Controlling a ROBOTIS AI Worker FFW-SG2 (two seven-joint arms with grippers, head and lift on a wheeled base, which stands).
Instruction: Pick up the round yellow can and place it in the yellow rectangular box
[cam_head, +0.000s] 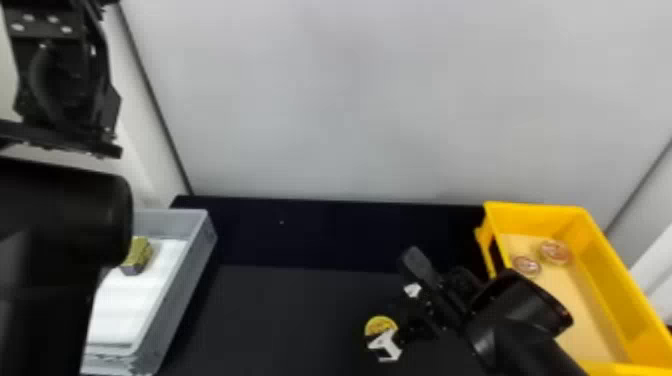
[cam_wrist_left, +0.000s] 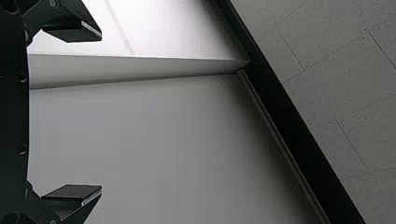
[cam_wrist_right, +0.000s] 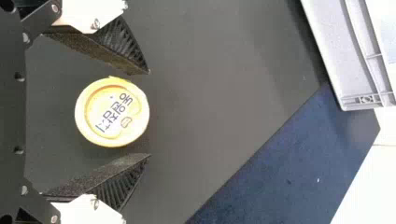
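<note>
In the head view the right gripper (cam_head: 393, 311) is low over the dark table, right at the round yellow can (cam_head: 380, 325). The right wrist view has the yellow can (cam_wrist_right: 108, 113) between the two fingers of the right gripper (cam_wrist_right: 149, 113), which is open, with gaps on both sides of the can. The yellow rectangular box (cam_head: 612, 260) stands at the table's right, partly behind the right arm. Raised at the far left is the left gripper (cam_head: 65, 95); in the left wrist view the left gripper (cam_wrist_left: 102, 113) stands open, nothing between its fingers.
A grey bin (cam_head: 192, 260) at the left holds a gold and grey block (cam_head: 138, 255) on a white lining. Two small round items (cam_head: 555, 251) lie inside the yellow box. A pale wall (cam_head: 350, 100) rises behind the dark table (cam_head: 280, 310).
</note>
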